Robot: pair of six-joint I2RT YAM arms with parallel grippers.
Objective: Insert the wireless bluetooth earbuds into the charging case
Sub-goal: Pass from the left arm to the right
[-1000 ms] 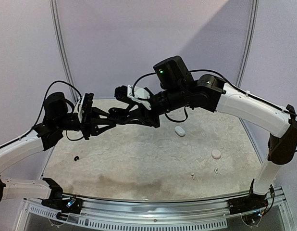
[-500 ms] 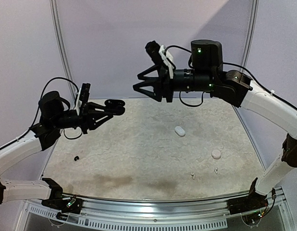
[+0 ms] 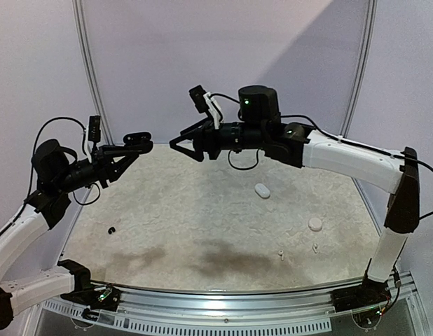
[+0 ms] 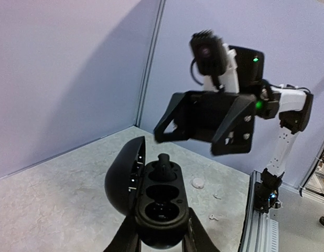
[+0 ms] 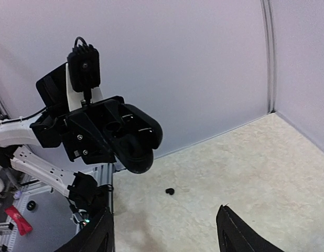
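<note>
My left gripper (image 3: 129, 148) is shut on a black charging case (image 3: 138, 140) and holds it high above the table's back left, lid open. In the left wrist view the case (image 4: 159, 202) has one black earbud (image 4: 164, 165) in its far slot, and its near slot is empty. My right gripper (image 3: 184, 148) is open and empty, in the air just right of the case and facing it. A second black earbud (image 3: 111, 229) lies on the table at the left and also shows in the right wrist view (image 5: 170, 191). Two white earbuds (image 3: 280, 255) (image 3: 315, 247) lie near the front right.
An oval white case (image 3: 262, 190) lies right of centre and a round white case (image 3: 315, 224) lies nearer the right edge. The table (image 3: 202, 224) is a pale mat with walls behind. A metal rail (image 3: 223, 308) with the arm bases runs along the front.
My right gripper, close against the case a second ago, has drawn away and now faces it with a gap. My left arm has pulled the case back to the left and higher.
</note>
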